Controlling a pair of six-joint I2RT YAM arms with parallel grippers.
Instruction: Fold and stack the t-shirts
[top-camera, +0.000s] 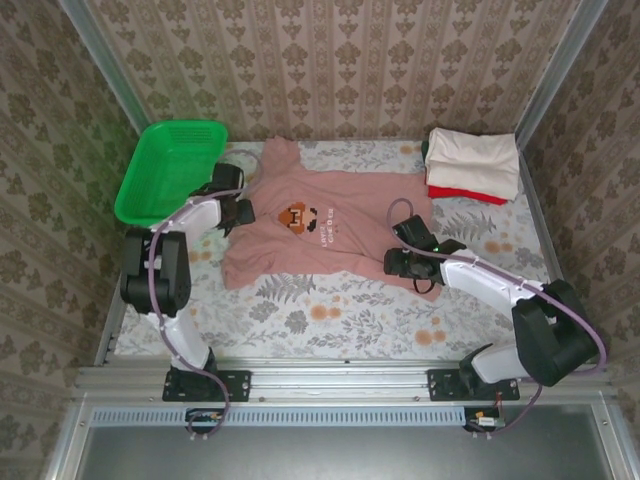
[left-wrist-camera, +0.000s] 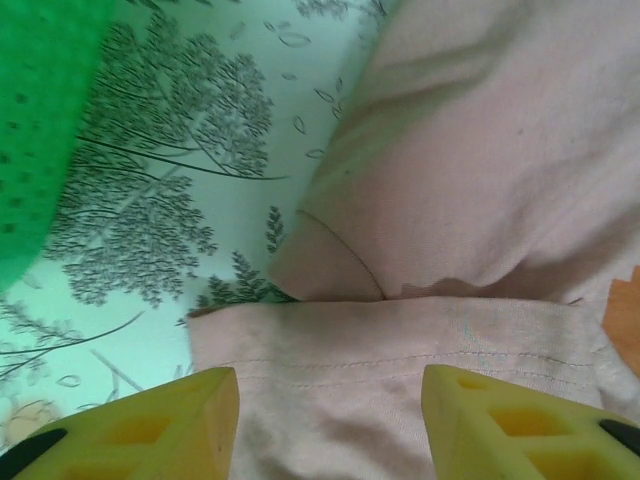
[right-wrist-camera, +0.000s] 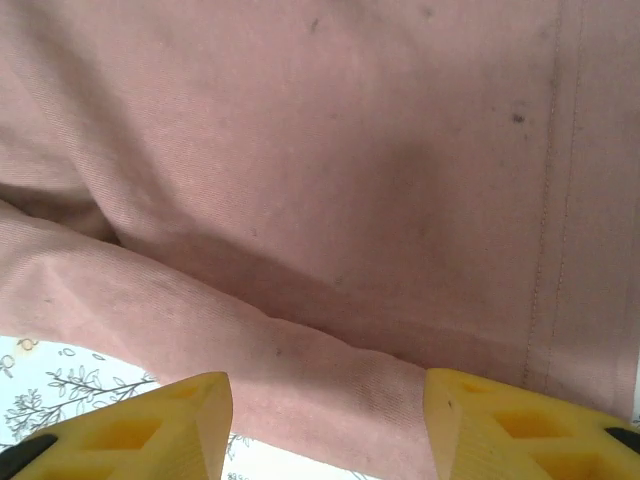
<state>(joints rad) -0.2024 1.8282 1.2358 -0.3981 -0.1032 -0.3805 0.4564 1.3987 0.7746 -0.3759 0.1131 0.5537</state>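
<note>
The dusty-pink t-shirt (top-camera: 320, 225) is found spread flat, print upward, on the table (top-camera: 330, 310), between the two hands. The left hand (top-camera: 240, 212) is set at one sleeve with its fingers apart; the stitched sleeve edge lies directly beneath the gap and nothing is clamped. The right hand (top-camera: 400, 262) is set over the opposite side near the bottom hem, fingers likewise apart, with a soft ridge of cloth below them. The fabric is judged light, limp and prone to bunching. Hold is best taken by pinching a stitched edge, where doubled cloth gives purchase. Three shirts are counted: the pink one unfolded, and a cream t-shirt (top-camera: 472, 155) folded atop a red t-shirt (top-camera: 465, 193), well beyond the right hand. One green basket (top-camera: 165, 170) is noted just beyond the left hand.
</note>
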